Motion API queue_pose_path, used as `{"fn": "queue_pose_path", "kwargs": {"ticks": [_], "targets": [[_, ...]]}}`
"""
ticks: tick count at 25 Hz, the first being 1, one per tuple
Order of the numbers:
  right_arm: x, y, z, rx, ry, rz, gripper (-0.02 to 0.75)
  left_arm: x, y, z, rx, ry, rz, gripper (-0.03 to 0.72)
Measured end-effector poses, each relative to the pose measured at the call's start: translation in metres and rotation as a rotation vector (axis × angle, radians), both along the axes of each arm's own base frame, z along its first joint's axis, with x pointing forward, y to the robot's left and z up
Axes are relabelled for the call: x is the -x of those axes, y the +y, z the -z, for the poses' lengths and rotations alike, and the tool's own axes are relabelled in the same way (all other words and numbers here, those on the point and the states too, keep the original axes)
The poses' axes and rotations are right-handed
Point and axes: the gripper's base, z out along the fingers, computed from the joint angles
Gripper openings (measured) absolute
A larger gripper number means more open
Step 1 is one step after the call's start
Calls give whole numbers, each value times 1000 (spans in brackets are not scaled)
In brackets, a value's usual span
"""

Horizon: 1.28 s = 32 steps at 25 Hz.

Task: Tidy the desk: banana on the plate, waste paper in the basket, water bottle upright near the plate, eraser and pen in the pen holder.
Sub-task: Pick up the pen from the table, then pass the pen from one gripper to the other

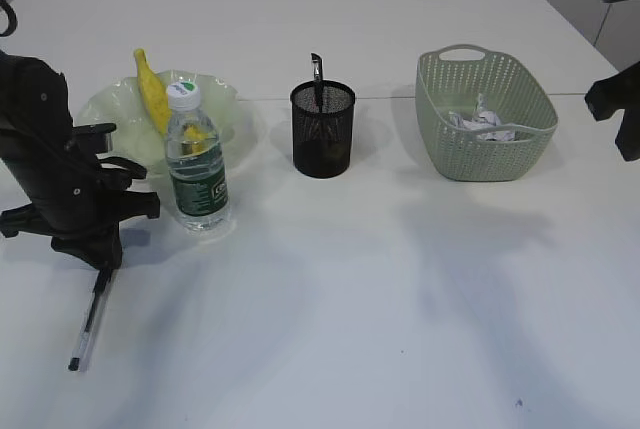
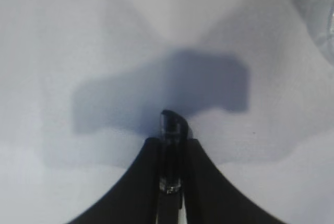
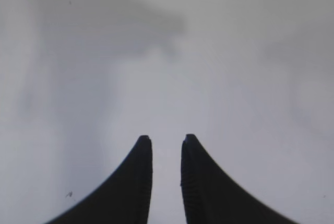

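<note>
My left gripper [image 1: 103, 261] [image 2: 171, 139] is down at the desk [image 1: 350, 299] on the left, shut on the dark capped end of a pen [image 1: 88, 319] [image 2: 171, 126]. The pen's barrel trails toward the front edge. The banana [image 1: 152, 91] lies on the plate [image 1: 105, 109]. Just in front of the plate, the water bottle [image 1: 197, 164] stands upright. The pen holder [image 1: 322, 129] has another pen [image 1: 317, 71] in it. The waste paper [image 1: 483, 124] sits in the basket [image 1: 485, 159]. The eraser does not show. My right gripper [image 1: 628, 119] [image 3: 166, 140] hangs open and empty at the right edge.
The bottle and the plate's rim stand close to the right of my left arm [image 1: 50, 159]. Bare white tabletop lies under the right gripper [image 3: 167, 51].
</note>
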Motion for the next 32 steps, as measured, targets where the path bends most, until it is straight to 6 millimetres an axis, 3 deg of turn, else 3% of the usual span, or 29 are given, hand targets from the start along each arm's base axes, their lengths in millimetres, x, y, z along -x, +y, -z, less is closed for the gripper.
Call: {"fn": "queue_pose_path", "kwargs": {"ticks": [9, 18, 25, 32], "targets": [[0, 0, 0, 0, 0, 0, 147, 4, 1, -51, 27, -124, 0, 62], [1, 0, 0, 0, 9, 1, 147, 23, 7, -109, 26, -232, 17, 62], [2, 0, 1, -3, 18, 3, 148, 51, 14, -176, 51, -433, 25, 62], [2, 3, 1, -40, 25, 9, 147, 85, 17, -227, 79, -595, 52, 62]]}}
